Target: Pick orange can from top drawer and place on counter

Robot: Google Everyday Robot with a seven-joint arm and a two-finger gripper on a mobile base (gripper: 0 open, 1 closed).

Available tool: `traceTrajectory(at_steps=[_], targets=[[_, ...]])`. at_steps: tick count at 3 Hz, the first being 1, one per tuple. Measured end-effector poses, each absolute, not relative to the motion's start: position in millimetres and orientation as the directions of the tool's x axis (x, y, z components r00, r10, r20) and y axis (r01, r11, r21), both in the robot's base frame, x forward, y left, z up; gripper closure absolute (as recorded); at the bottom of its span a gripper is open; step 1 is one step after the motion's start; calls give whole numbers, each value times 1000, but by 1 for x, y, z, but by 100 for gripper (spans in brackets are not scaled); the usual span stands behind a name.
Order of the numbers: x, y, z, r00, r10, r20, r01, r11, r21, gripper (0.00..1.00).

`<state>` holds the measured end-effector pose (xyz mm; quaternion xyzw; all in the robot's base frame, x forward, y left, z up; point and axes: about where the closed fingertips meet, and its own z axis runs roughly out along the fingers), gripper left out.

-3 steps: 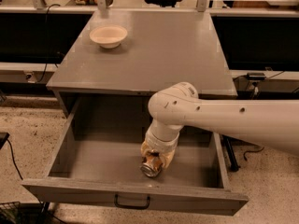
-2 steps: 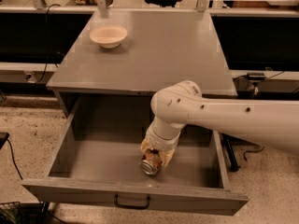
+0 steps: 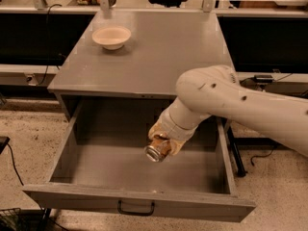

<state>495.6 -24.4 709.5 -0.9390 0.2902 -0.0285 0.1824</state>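
Note:
The top drawer (image 3: 96, 167) of the grey cabinet stands pulled open, with a small dark handle on its front panel. My gripper (image 3: 162, 144) hangs over the drawer's middle, a little right of centre, shut on the orange can (image 3: 157, 151). The can is held tilted above the drawer floor, its silver round end facing the front. The counter (image 3: 159, 52) lies behind and above the drawer. My white arm reaches in from the right edge.
A cream bowl (image 3: 111, 36) sits on the counter's far left part. Dark shelving and rails run behind the counter. Cables lie on the speckled floor at left and right. A black wire basket shows at the bottom left corner.
My gripper has lifted the orange can off the drawer floor and raised it, and the arm has risen with it.

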Motion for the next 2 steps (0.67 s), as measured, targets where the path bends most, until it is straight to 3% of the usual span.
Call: traceTrajectory(at_steps=[1, 2], targets=[[497, -32, 760, 807, -589, -41, -550, -725, -414, 71], [493, -41, 816, 798, -602, -24, -541, -699, -468, 69]])
